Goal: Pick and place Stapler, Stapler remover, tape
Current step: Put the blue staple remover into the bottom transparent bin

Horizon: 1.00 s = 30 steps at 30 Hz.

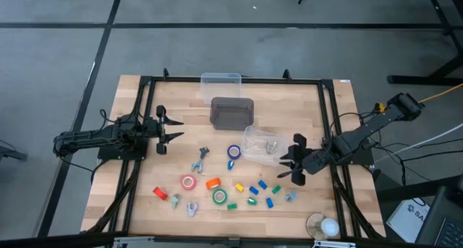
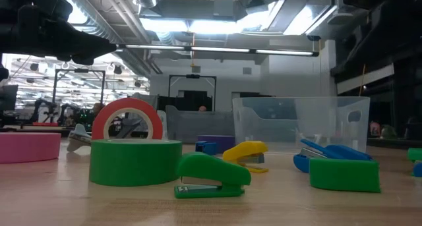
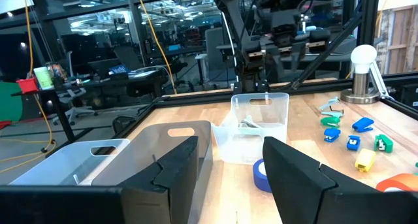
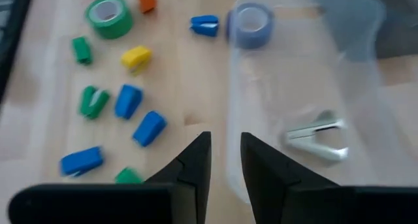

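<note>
My right gripper (image 1: 282,165) (image 4: 225,152) is open by a narrow gap and empty, hovering beside the near wall of a small clear bin (image 1: 253,132) (image 4: 366,67). A metal stapler remover (image 4: 320,136) lies on the bin's floor. A blue tape roll (image 1: 234,152) (image 4: 251,25) lies flat by the bin. A red-pink roll (image 1: 189,182) and a green roll (image 1: 219,197) (image 2: 135,161) lie flat nearer the front, and an orange-red roll (image 1: 213,183) (image 2: 128,120) stands on edge. Several small staplers (image 1: 255,191) lie scattered. My left gripper (image 1: 176,129) (image 3: 228,165) waits open at the left.
A dark grey bin (image 1: 231,112) and another clear bin (image 1: 221,80) stand at the far middle. More stapler removers (image 1: 202,157) (image 1: 192,208) (image 1: 291,196) and a red stapler (image 1: 160,193) lie on the wood. A white ball on a stand (image 1: 325,226) sits at the front right.
</note>
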Tool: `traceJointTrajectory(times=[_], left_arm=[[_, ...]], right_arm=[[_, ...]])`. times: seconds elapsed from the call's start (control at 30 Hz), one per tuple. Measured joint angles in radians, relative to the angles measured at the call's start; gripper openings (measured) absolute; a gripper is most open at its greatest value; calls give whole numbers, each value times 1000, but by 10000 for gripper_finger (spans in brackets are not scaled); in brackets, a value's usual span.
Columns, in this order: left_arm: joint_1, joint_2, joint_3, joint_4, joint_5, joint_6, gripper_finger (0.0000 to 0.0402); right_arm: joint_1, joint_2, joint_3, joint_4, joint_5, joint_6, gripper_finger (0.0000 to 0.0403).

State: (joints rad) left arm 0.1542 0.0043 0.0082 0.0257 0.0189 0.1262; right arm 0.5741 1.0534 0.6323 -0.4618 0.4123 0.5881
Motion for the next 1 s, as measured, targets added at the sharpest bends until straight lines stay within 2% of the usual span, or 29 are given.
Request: traceJointTrajectory(times=[0.23,0.43,0.7,1.0], left_arm=[[0,0,0,0,0,0,169],[0,0,0,0,0,0,169],[0,0,0,0,0,0,169],[0,0,0,0,0,0,169]], right_arm=[[57,0,0,14,-91,37,88],[99,0,0,13,-104,37,88],[131,0,0,-20,-171,43,88],[168,0,0,-26,-181,198,87]])
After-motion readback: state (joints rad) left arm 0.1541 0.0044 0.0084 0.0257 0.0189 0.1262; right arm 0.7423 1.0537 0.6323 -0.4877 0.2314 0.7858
